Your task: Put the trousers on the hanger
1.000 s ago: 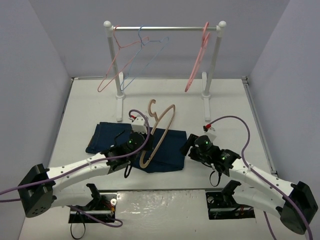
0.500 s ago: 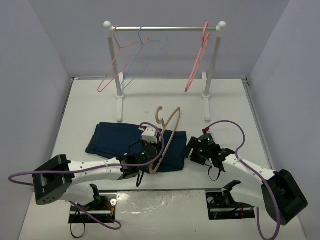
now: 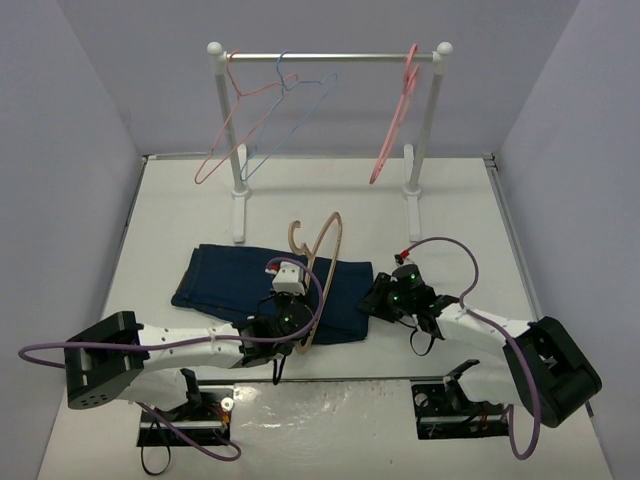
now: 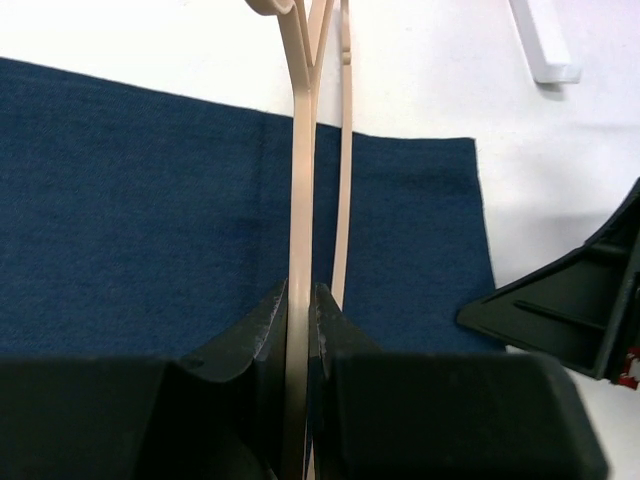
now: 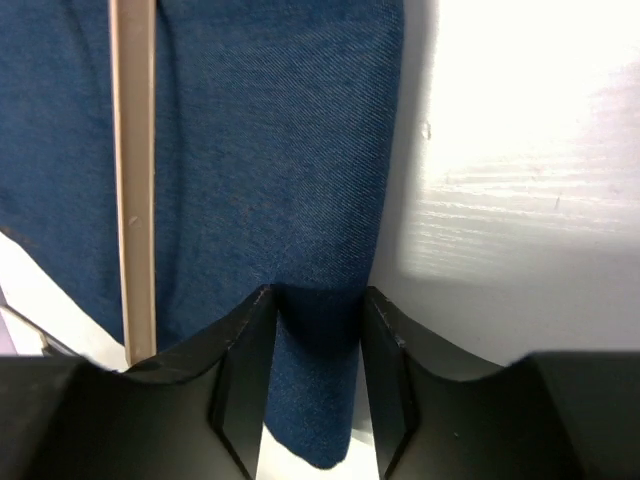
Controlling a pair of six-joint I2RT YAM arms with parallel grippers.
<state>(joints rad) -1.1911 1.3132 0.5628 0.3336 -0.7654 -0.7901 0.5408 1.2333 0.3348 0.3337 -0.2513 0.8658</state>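
Note:
The dark navy trousers (image 3: 225,280) lie flat on the white table, folded, in front of the rack. My left gripper (image 3: 298,335) is shut on a shoulder arm of the tan hanger (image 3: 325,262), which stands tilted above the trousers' right part, hook up. In the left wrist view the hanger (image 4: 300,200) runs straight out from between the closed fingers of the left gripper (image 4: 300,295) over the trousers (image 4: 150,200). My right gripper (image 3: 375,300) sits at the trousers' right edge. Its jaws (image 5: 318,300) straddle that edge of the trousers (image 5: 260,150) and stand apart; the hanger (image 5: 132,180) passes to the left.
A white clothes rack (image 3: 325,57) stands at the back with thin pink hangers (image 3: 235,130) (image 3: 395,120) and a light-blue hanger (image 3: 290,115). One rack foot (image 4: 540,45) shows in the left wrist view. Grey walls close in the table on both sides.
The left arm has swung the hanger right and then back left over the trousers. The right gripper has slid left onto the trousers' edge, its jaws narrowing.

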